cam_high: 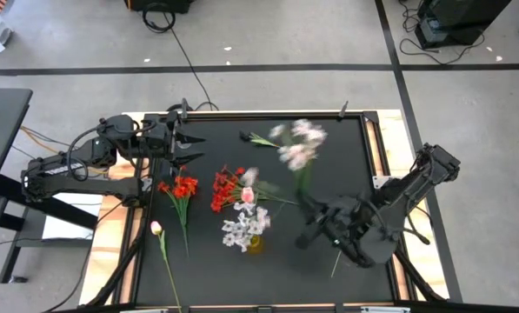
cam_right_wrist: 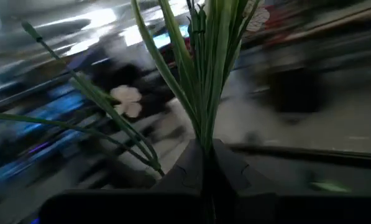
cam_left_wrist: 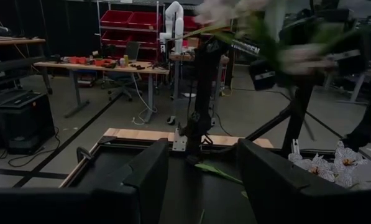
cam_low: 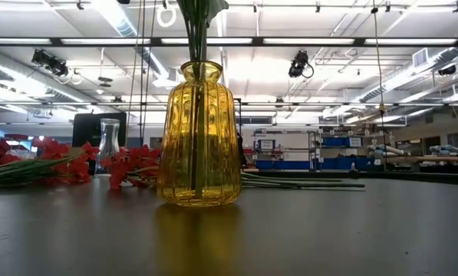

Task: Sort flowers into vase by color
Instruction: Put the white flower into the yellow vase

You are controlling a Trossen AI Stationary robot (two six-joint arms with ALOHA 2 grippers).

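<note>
1. Surface (cam_high: pixel 329 174): flat matte black top, pale wood rim.
2. Right end effector (cam_right_wrist: pixel 205 163): fingers pinched on the thin green stems of a white-lilac spray (cam_high: pixel 298 143), held up above the right half; blossoms point to the far edge, long axis near-to-far.
3. Left end effector (cam_high: pixel 192 148): fingers spread, holding nothing, at the far left corner.
4. Yellow vase (cam_low: pixel 199 136): ribbed tinted glass, bulbous, upright, centre; white blossoms (cam_high: pixel 244 228) in it.
5. Red clusters (cam_high: pixel 182 187) lie flat left of the vase, one's stems toward the near edge, the other's toward the right.
6. Pink tulip bud (cam_high: pixel 156 228): near left, lying flat.

Ribbed amber-yellow vase (cam_low: pixel 199 138), red flowers (cam_high: pixel 182 187), black table (cam_high: pixel 346 165)
</note>
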